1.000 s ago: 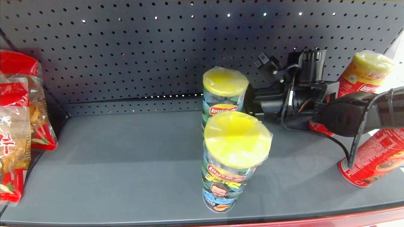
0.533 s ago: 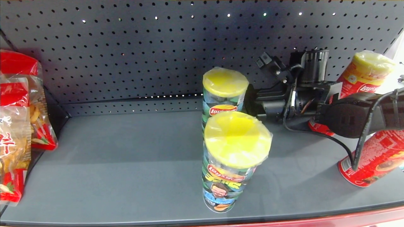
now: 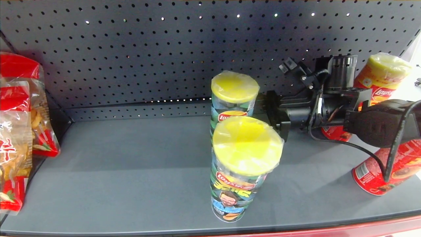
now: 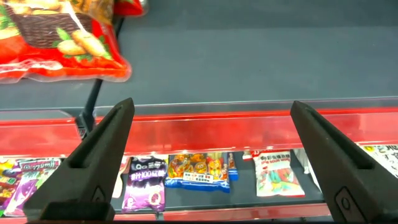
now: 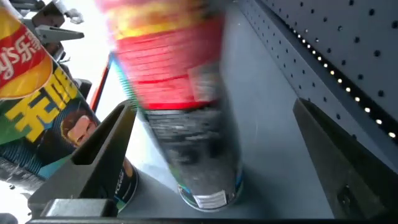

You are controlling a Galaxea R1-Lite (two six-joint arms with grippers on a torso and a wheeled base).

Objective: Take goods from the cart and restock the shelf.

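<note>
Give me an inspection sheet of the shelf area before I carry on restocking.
Surface: grey shelf with a red front edge.
Job's things: front green can and back green can upright mid-shelf, one behind the other; back red can and front red can at the right end.
Clutter: snack bags at the left end.
Pincers: right pincer open, empty, beside the back green can; left pincer open, empty, before the shelf's red edge.
Cables: black cable hangs off the right arm, crossing the front red can.
Surroundings: pegboard behind; packets on the shelf below.
</note>
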